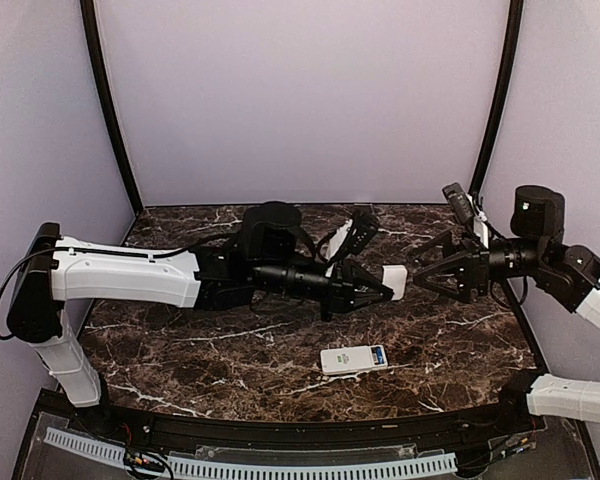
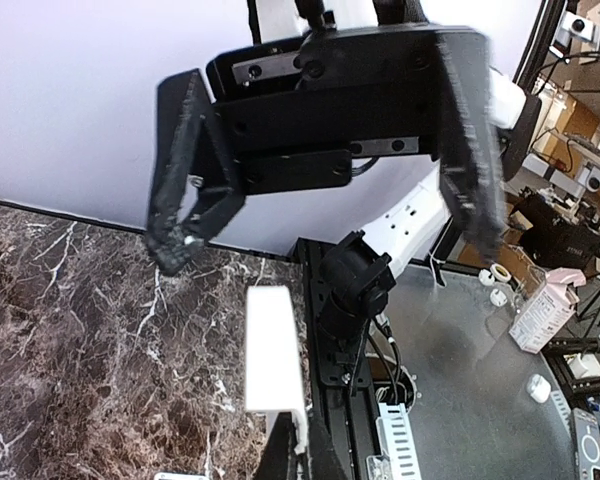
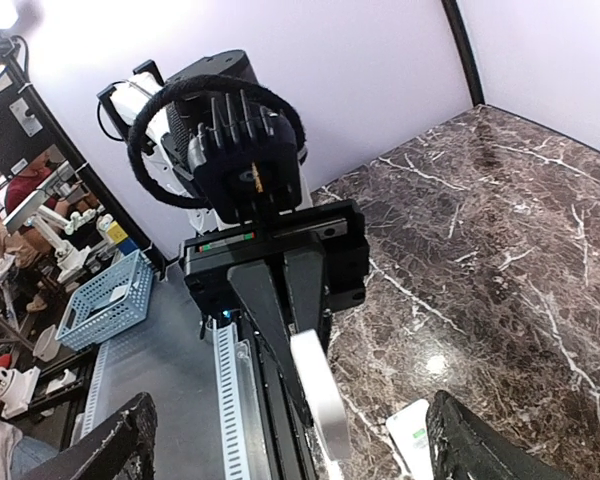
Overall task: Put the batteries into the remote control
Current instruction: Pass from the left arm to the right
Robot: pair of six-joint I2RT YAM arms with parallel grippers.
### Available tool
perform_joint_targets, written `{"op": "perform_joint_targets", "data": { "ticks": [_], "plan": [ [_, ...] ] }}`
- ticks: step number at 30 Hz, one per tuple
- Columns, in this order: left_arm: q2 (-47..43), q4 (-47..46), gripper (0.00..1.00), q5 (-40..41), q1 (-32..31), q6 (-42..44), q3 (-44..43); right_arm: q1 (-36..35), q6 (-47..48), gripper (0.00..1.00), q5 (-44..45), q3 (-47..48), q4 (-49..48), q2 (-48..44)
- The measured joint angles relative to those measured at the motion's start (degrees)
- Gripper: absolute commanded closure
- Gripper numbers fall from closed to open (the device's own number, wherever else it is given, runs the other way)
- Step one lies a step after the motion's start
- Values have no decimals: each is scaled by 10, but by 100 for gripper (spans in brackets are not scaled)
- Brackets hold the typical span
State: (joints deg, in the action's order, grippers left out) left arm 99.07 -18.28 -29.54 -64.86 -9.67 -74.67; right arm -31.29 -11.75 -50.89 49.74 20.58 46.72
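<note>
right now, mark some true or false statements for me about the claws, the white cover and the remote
1. The left claw is shut on the white cover piece. True.
2. The right claw is shut as well. False: it stands open, facing the cover.
3. The remote control lies on the table. True.
4. The remote sits between the two claws. False: the cover is there; the remote lies nearer the arm bases.

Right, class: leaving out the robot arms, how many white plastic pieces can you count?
2. The remote lies on the table near the front; a smaller plain cover is pinched in the left gripper. Others may be hidden.
</note>
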Motion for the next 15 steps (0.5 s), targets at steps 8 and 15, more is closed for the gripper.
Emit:
{"op": "perform_joint_targets", "data": {
  "ticks": [8,15],
  "plan": [
    [-5,-94,100,3,0,-57,29,10,-103,55,4,-98,-113,-31],
    [-5,-132,100,-3,0,-86,29,10,-123,69,-12,-104,-161,-33]
  ]
}}
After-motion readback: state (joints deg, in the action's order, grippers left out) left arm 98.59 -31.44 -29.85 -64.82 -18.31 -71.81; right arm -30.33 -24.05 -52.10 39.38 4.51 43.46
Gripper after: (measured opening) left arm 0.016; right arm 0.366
